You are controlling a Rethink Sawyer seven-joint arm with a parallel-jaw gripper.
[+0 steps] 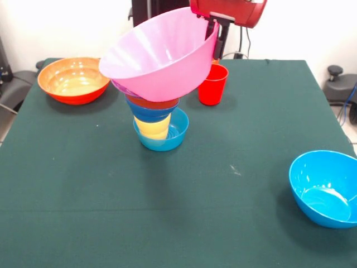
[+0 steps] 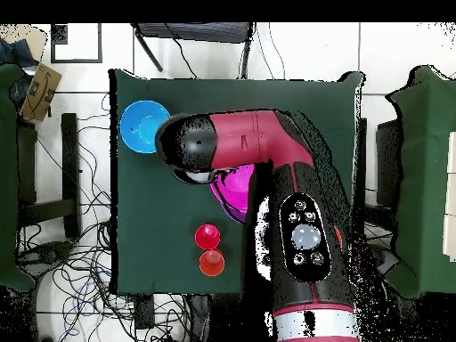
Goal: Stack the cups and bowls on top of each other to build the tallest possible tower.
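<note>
Tilted pink bowl [image 1: 162,56] (jaw-held) atop tower [image 1: 158,120]

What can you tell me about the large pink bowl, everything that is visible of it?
The large pink bowl is glossy, smooth plastic, round and deep, and empty inside. It is tilted, its opening facing up and toward the camera. The hand grips its right rim. Its underside rests on the tower of nested bowls, directly above a purple rim. In the overhead view the arm hides most of it.

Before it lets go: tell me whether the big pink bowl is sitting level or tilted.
Tilted. In the front view the pink bowl has its rim high at the end effector and low on the opposite side, above the tower.
</note>
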